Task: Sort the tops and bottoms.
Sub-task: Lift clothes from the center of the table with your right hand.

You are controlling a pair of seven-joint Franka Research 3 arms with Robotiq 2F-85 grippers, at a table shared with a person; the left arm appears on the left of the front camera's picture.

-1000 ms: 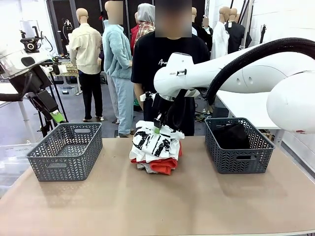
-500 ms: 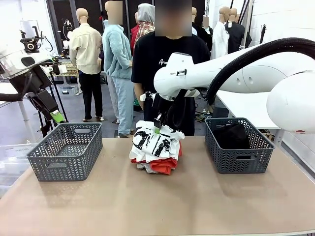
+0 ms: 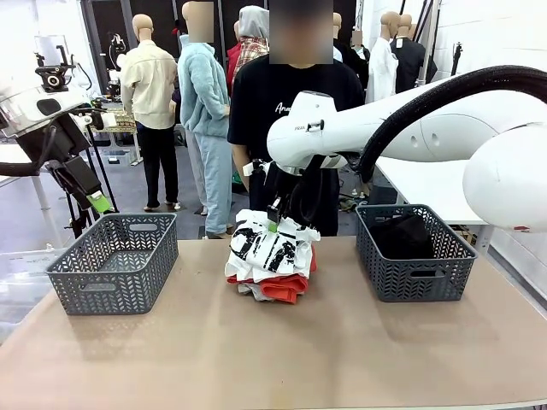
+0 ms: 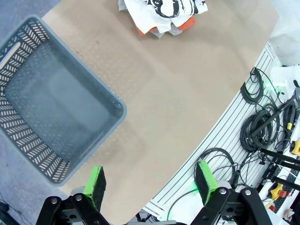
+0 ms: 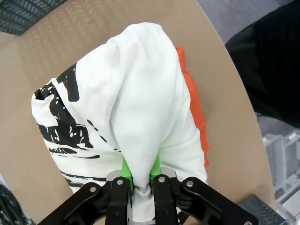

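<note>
The right pincer point(image 5: 140, 174) is clenched on a fold of the white black-printed cotton T-shirt point(image 5: 126, 93), which lies atop the orange top point(image 3: 282, 290) in the middle of the brown counter point(image 3: 273, 359). The empty grey lattice basket point(image 3: 107, 286) stands well to its left, near the released left pincer point(image 4: 151, 183). The long black garment point(image 3: 402, 235) sits in the right-hand basket point(image 3: 419, 278).

Front: the bench point(image 3: 256, 359) is lying bare, edge to edge.
Centre: the clothes pile point(image 3: 272, 265) is filling the gap between the baskets, with the right tool point(image 3: 275, 217) pinching its white T-shirt point(image 3: 265, 243).
Left: the empty grey basket point(image 3: 115, 260) is standing open-topped.
Right: the right arm point(image 3: 410, 128) is spanning above the second basket point(image 3: 414, 265), which is holding a black garment point(image 3: 402, 232).
Far edge: a person point(image 3: 291, 94) is standing behind the pile.
</note>
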